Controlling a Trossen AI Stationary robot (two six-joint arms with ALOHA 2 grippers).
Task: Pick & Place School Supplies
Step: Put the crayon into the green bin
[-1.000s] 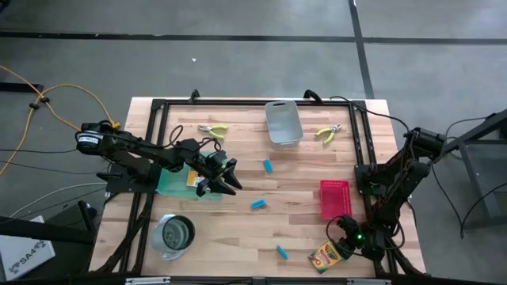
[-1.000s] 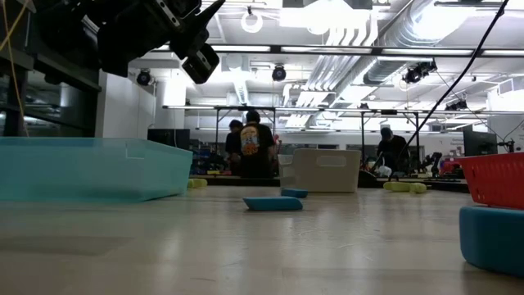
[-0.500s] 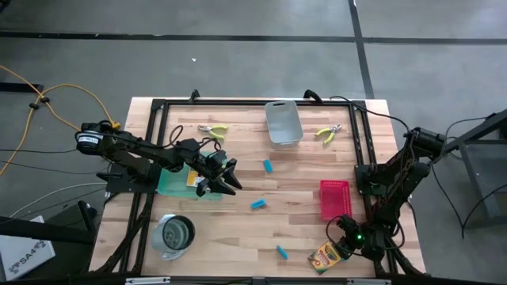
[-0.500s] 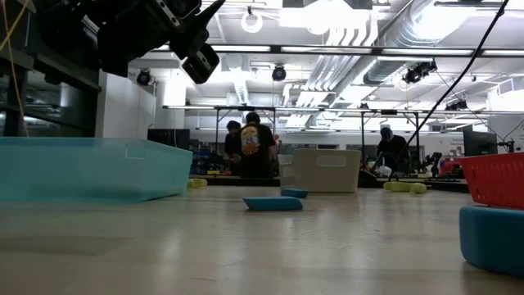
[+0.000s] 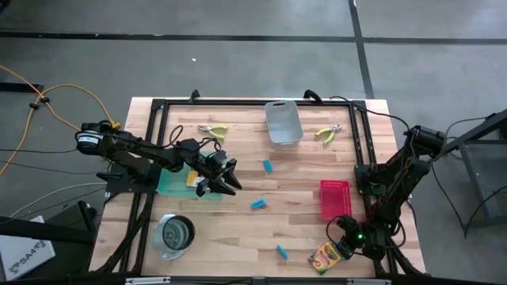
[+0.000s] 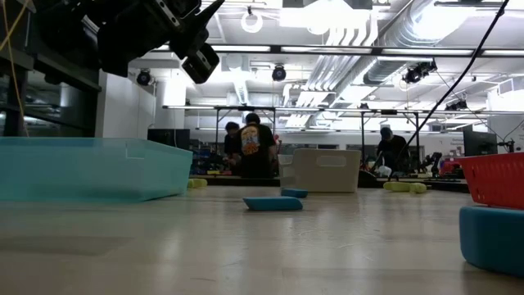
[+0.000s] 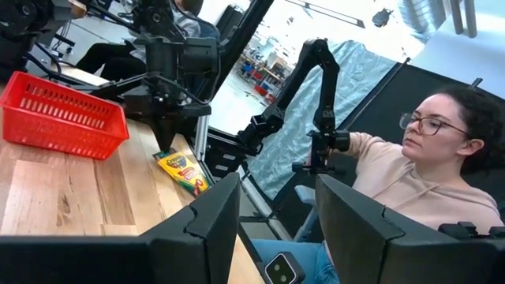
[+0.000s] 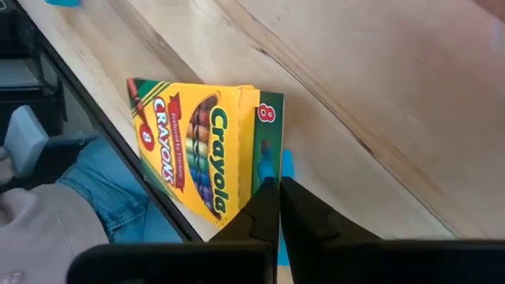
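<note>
Right wrist: gripper (image 8: 278, 207) beside crayon box (image 8: 207, 146)

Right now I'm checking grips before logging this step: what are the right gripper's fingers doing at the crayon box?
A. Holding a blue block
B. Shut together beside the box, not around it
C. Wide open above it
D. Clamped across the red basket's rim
B: in the right wrist view the right gripper has its fingers pressed together at the edge of the crayon box, which lies on the table outside them.
</note>
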